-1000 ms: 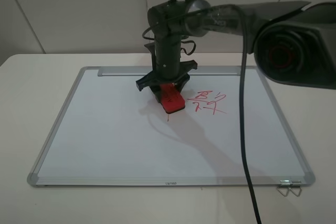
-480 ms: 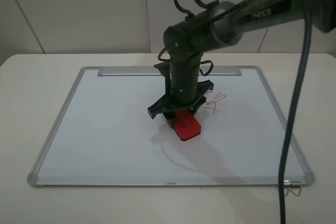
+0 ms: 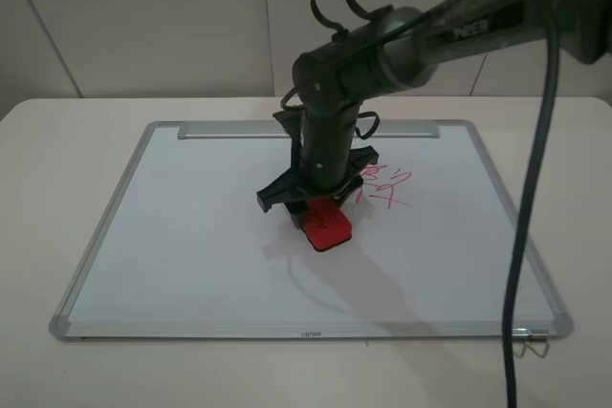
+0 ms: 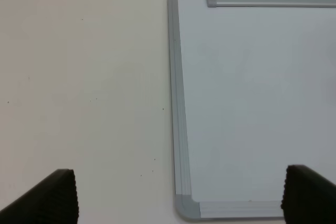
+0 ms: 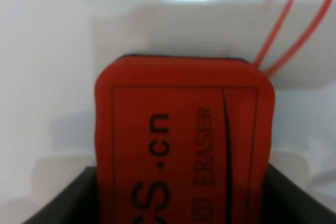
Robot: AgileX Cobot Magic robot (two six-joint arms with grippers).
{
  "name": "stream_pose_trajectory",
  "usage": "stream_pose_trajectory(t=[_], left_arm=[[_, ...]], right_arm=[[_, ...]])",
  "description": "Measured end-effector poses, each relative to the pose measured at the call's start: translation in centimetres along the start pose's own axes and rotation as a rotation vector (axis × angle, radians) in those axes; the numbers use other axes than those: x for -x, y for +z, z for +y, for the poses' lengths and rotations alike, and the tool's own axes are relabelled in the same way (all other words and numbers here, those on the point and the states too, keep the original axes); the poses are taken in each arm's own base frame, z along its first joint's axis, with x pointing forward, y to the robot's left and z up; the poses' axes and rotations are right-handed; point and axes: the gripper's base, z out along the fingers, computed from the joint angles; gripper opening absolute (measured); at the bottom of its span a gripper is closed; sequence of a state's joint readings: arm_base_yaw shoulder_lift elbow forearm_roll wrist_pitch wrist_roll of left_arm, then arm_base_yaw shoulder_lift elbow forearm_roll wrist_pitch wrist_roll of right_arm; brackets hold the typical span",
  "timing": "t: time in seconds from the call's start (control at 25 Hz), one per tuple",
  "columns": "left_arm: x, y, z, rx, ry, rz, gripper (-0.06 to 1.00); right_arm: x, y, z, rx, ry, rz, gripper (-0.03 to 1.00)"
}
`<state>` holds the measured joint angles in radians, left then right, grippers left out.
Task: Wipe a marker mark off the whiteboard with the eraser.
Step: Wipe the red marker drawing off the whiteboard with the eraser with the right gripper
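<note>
Right gripper (image 3: 320,209) clamps the eraser (image 3: 326,227) — flat on the whiteboard (image 3: 191,236)

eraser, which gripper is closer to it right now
Right. The right gripper is shut on the eraser near the middle of the whiteboard. The left gripper, seen only in its wrist view, hangs open over a whiteboard corner and the table, away from the eraser.

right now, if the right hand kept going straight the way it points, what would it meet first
The whiteboard. The right hand points down at it gripping the eraser, whose base seems on or just above the surface; exact contact is hard to tell.
</note>
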<state>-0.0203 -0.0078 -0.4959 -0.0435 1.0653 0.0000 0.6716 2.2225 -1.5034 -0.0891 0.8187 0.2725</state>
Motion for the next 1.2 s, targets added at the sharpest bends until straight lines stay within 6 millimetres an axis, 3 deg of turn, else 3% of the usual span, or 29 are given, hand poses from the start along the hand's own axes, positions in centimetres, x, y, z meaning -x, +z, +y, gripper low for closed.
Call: stream_pose_trajectory(t=[0.44,0.68,0.92,1.2], left_arm=[[0.0,0.0,0.0,0.000,0.000,0.000,0.77],[0.0,0.0,0.0,0.000,0.000,0.000,0.77],[0.0,0.0,0.0,0.000,0.000,0.000,0.77],[0.0,0.0,0.0,0.000,0.000,0.000,0.77]], right_arm=[[5.9,1.2,-3.6,-0.001,0.166,-0.125,0.51],[7.0,1.6,-5.8,-0.015,0.211,-0.166,0.51],[7.0,1.6,-5.9,-0.017,0.212,-0.161,0.51],[6.7,1.5,-3.3,-0.040,0.129,-0.152,0.51]])
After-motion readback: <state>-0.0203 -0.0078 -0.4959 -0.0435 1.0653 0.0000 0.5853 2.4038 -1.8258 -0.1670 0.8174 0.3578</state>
